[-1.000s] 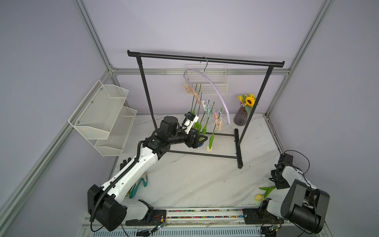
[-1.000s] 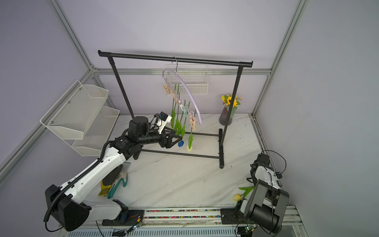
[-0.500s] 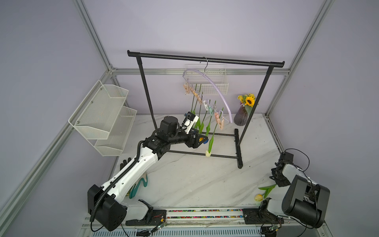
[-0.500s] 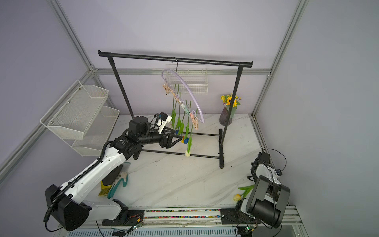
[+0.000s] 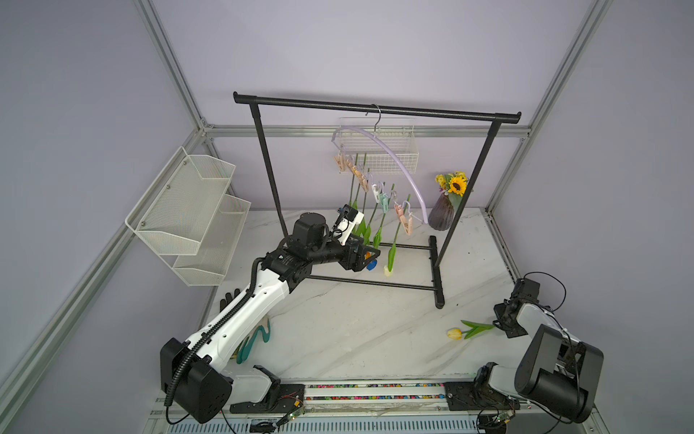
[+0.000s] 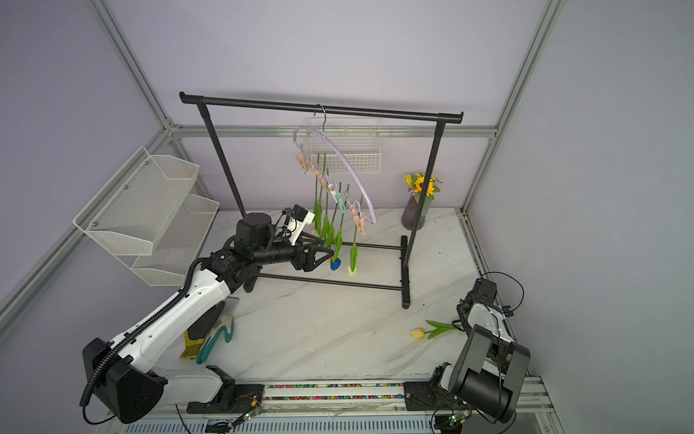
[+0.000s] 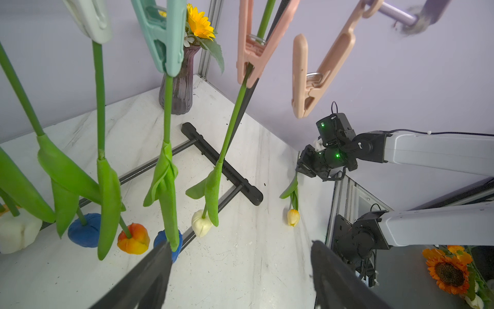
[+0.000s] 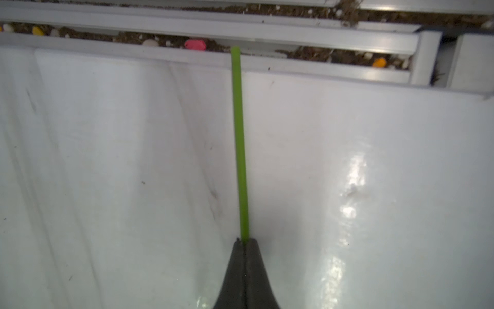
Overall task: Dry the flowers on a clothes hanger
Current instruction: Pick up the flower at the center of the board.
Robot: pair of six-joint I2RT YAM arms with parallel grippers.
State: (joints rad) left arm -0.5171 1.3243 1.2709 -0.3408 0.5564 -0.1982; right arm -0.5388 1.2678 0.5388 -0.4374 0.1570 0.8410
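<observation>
The purple vase at one o'clock on the marble table holds the sunflower bouquet. At twelve o'clock, hanging tulips dangle head-down from clothespins on the lilac clothes hanger. At four o'clock lies the yellow tulip. The right gripper, half apart a second ago, now pinches its stem. The left gripper stays spread wide beside the hanging heads.

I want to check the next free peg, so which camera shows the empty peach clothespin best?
The left wrist view: the empty peach clothespin hangs close up, gripping nothing. In both top views it is tiny, at the low end of the clothes hanger. The right wrist view misses it.
</observation>
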